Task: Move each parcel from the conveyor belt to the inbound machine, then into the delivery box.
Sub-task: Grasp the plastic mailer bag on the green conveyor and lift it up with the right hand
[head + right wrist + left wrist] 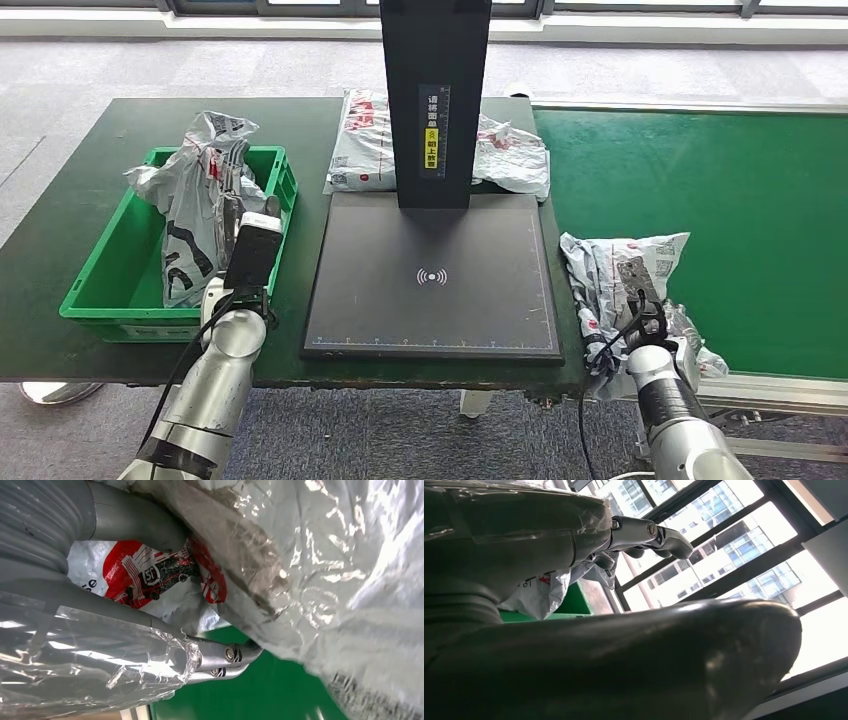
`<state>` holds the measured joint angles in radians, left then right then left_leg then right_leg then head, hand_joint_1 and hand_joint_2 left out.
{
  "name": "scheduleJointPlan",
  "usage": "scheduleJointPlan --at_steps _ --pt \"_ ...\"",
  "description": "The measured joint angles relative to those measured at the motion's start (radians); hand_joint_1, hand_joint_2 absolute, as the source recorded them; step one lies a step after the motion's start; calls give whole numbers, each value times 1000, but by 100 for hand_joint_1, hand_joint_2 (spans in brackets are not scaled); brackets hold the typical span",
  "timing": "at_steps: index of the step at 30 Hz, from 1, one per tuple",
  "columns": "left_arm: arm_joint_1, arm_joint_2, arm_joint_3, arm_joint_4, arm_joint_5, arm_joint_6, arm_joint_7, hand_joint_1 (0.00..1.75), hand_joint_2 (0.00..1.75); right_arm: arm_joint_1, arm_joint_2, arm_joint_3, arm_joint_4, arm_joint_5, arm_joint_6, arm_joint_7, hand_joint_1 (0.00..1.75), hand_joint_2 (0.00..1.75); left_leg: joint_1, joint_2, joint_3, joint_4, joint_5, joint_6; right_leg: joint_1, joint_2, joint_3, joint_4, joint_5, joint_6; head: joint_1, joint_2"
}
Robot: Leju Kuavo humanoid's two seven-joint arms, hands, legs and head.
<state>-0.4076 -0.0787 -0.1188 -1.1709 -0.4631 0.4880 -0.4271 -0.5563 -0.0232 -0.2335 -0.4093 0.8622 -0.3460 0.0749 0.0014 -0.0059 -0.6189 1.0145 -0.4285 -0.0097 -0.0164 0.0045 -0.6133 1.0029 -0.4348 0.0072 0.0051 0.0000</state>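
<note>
At the near left corner of the green conveyor belt (700,190), a crumpled white-and-grey parcel (615,265) lies directly under and ahead of the right hand (640,295). The hand sits on the parcel's middle, and the right wrist view shows the fingers (227,655) pressed against the plastic film with the belt's green just beyond them, but whether the hand has hold of the parcel, and how firm any grip is, cannot be told. The parcel's long axis runs roughly from near to far along the belt's edge. The black scan plate of the inbound machine (435,275) lies just to the left of this parcel, across the belt's edge, so the move ahead would be a short sideways carry to the left, and the right hand is plainly the nearer one for it.

The left hand (235,190) is over the green delivery box (100,300) at the left end of the tabletop (60,200), up against a second parcel (195,205) that stands tall in the box. In the left wrist view its fingers (649,532) reach out past the plastic; whether they grip that parcel cannot be told. A third parcel (365,140) lies behind the machine's black post (435,100).
</note>
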Motion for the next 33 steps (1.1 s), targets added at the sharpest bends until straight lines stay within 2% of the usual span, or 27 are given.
scheduleJointPlan --at_steps 5,11,15,20,28,33 --pt "-21 2 -5 25 -1 -1 0 0 0 -3 2 0 24 15 108 35 0 175 0 0 0 0 0 0 0 0 0 0 0 0 0 0" --pt "-44 3 -23 68 -2 6 -14 0 0 -2 5 0 43 23 188 27 0 175 0 0 0 0 0 0 0 0 0 0 0 0 0 0" --pt "-52 3 -29 89 -4 13 -15 0 175 -2 15 6 49 25 209 -3 175 175 0 1 1 0 0 0 1 1 0 0 0 0 0 0" --pt "-53 4 -36 108 -6 21 -15 0 175 0 32 15 51 2 217 -82 175 175 1 4 1 0 0 -1 1 4 0 0 0 -1 0 0" --pt "-43 12 -39 123 4 35 -23 0 175 -2 60 16 49 -80 178 -233 175 175 2 5 2 0 0 -1 2 5 0 0 1 -1 0 0" --pt "-34 13 -39 124 4 39 -26 0 175 -3 73 16 40 -105 163 -270 175 175 2 5 2 0 0 -2 2 5 0 0 1 -1 0 0"
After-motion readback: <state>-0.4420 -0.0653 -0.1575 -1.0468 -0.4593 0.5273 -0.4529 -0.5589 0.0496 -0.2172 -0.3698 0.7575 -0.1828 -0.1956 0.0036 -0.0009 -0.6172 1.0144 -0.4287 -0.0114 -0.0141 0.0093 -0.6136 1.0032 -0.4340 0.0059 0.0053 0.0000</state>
